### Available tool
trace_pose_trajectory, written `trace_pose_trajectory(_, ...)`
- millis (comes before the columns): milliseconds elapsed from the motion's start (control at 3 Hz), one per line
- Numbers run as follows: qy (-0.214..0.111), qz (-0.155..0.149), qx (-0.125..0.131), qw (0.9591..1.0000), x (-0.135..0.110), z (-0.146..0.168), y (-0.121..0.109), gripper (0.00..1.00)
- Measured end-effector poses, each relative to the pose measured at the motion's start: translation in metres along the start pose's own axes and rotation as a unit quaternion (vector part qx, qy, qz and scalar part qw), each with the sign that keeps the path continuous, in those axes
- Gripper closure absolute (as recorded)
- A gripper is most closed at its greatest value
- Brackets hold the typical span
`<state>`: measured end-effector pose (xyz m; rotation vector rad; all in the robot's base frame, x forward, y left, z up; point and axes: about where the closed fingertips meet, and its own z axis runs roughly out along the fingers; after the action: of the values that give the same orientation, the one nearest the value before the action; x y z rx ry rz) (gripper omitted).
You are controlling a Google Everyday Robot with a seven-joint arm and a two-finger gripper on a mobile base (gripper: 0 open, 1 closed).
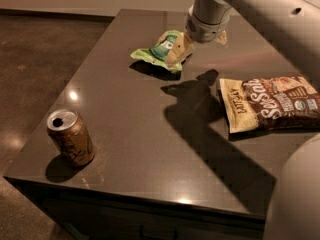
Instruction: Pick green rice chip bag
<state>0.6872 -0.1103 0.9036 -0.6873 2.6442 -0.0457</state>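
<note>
The tool (176,53) hovers by the green rice chip bag (158,51).

One camera looks steeply down from above the table's (135,139) near edge, fairly close, facing its far end. The gripper (182,51) sits at 12 o'clock, and the arm (250,4) enters from 2 o'clock.

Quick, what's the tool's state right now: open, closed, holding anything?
Tool: at the right edge of the green rice chip bag; open, holding nothing.
</note>
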Motion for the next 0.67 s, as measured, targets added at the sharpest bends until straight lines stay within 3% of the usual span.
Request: trace_pose_trajectory(667,0.003,0.013,0.001,0.9999,-0.0051,0.0025,0.0043,0.00)
